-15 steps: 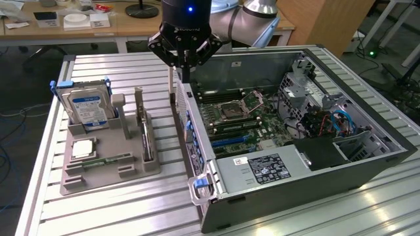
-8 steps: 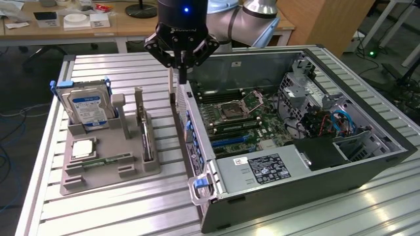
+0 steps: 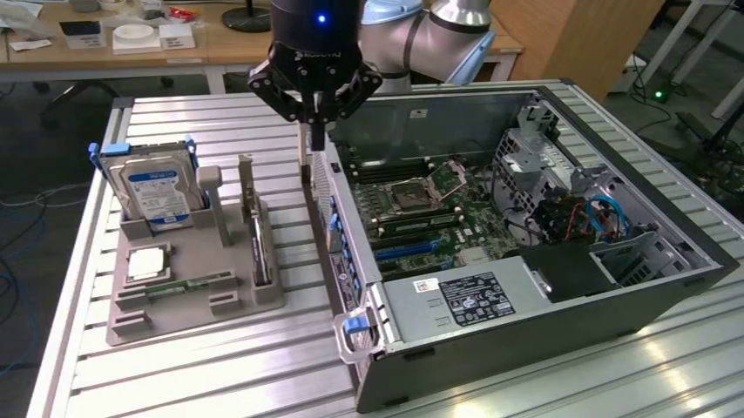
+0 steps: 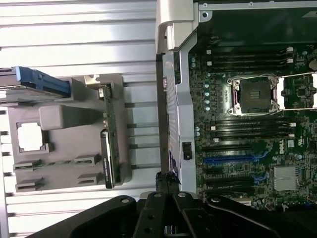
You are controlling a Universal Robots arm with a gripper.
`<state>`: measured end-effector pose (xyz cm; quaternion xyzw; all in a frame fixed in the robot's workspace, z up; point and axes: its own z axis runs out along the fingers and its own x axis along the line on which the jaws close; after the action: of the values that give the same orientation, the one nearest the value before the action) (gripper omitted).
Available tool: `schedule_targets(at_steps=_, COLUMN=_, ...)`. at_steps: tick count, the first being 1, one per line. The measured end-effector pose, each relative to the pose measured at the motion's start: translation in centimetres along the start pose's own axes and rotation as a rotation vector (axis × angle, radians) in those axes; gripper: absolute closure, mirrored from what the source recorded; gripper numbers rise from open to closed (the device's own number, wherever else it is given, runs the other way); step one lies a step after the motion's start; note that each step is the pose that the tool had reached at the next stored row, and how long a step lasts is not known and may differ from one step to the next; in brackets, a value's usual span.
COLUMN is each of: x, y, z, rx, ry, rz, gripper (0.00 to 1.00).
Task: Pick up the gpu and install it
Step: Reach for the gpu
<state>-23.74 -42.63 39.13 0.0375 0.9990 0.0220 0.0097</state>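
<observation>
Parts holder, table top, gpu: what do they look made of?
Parts holder: uniform matte grey, blocky slots; probably moulded or printed plastic. Table top: silvery ribbed slats with bright glare; likely aluminium. gpu: green circuit board edge, pale metallic-looking end bracket; standing on edge in the holder.

We see a ribbed metal table (image 3: 198, 370) carrying a grey holder tray (image 3: 174, 313) and, just beside it, an open computer case (image 3: 581, 305), apparently lying on its side.
</observation>
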Motion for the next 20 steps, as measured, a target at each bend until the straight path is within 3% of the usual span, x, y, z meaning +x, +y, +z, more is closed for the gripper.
schedule_targets(at_steps=20, x=1.9, y=-0.69, z=-0.02, rx=0.0001, ry=0.001, rz=0.0, gripper=0.9)
